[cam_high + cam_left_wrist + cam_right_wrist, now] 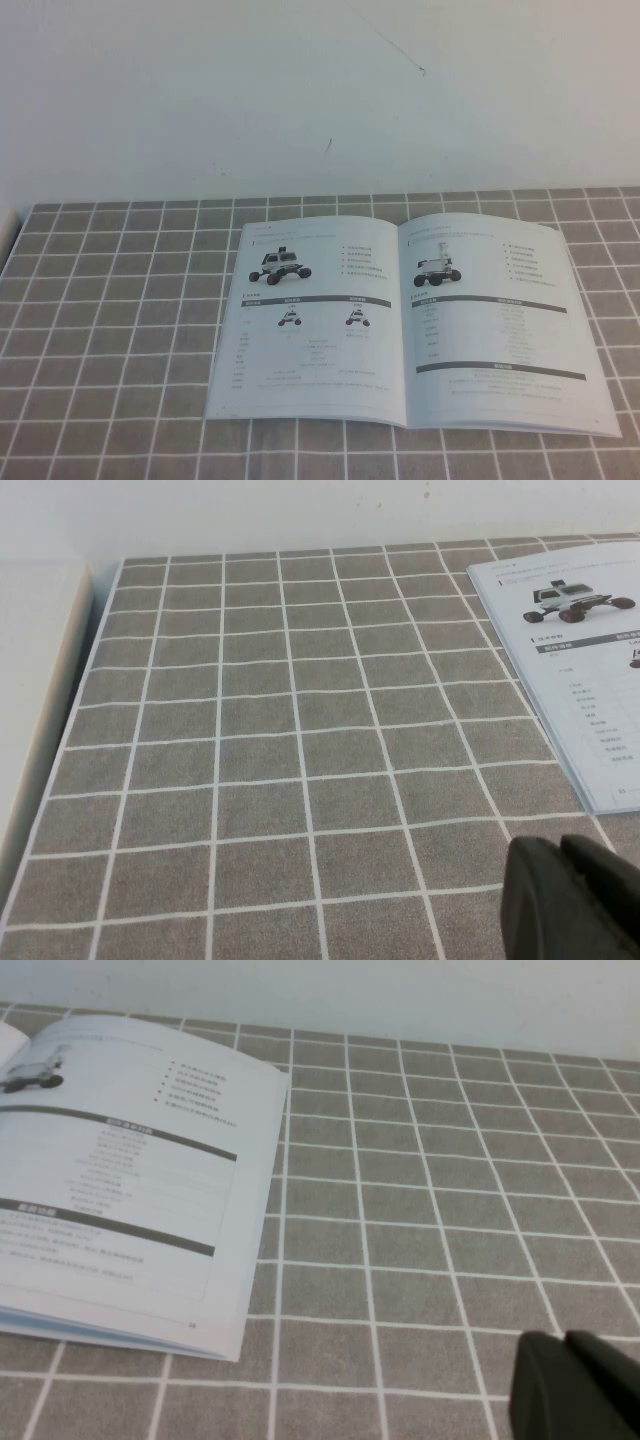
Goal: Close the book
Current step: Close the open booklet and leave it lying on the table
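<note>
Book (pixel 405 320) lies open, flat on the counter (pixel 120 300).
The left gripper (pixel 575 900) hovers off its left edge, the right gripper (pixel 580 1385) off its right; open or closed cannot be told. A thin page (pixel 500 310) may slip or crease when lifted. Grey checked cloth (pixel 250 760), plain white wall (pixel 300 90).
</note>
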Robot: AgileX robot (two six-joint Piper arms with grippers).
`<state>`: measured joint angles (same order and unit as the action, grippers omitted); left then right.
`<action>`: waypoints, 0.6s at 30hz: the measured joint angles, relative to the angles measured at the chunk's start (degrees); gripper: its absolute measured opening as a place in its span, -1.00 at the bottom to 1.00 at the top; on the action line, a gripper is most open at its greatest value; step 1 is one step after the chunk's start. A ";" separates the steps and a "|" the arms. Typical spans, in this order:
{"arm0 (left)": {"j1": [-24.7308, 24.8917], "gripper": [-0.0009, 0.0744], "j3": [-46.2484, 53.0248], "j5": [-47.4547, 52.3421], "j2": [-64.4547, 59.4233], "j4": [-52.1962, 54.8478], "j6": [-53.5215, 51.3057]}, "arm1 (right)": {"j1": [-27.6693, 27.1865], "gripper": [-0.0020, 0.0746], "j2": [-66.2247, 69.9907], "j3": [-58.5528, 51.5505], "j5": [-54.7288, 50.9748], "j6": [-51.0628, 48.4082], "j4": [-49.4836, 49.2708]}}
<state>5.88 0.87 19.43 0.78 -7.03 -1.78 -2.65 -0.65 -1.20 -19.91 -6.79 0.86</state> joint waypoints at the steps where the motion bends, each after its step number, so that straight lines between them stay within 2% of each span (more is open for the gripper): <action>1: 0.00 -0.99 0.00 0.00 0.00 0.00 0.00 | 0.00 -0.95 0.00 0.00 0.00 0.00 0.00; 14: 0.00 -0.99 0.00 -0.26 0.00 1.33 -0.14 | 0.00 -0.95 0.00 0.00 0.00 0.00 0.00; 18: 0.00 -0.99 0.45 -4.75 0.00 2.33 -0.21 | 0.00 -0.95 0.00 0.00 1.05 0.00 0.24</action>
<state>5.88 1.32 14.68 0.78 -4.70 -1.99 -2.65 -0.65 -1.20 -18.85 -6.79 1.10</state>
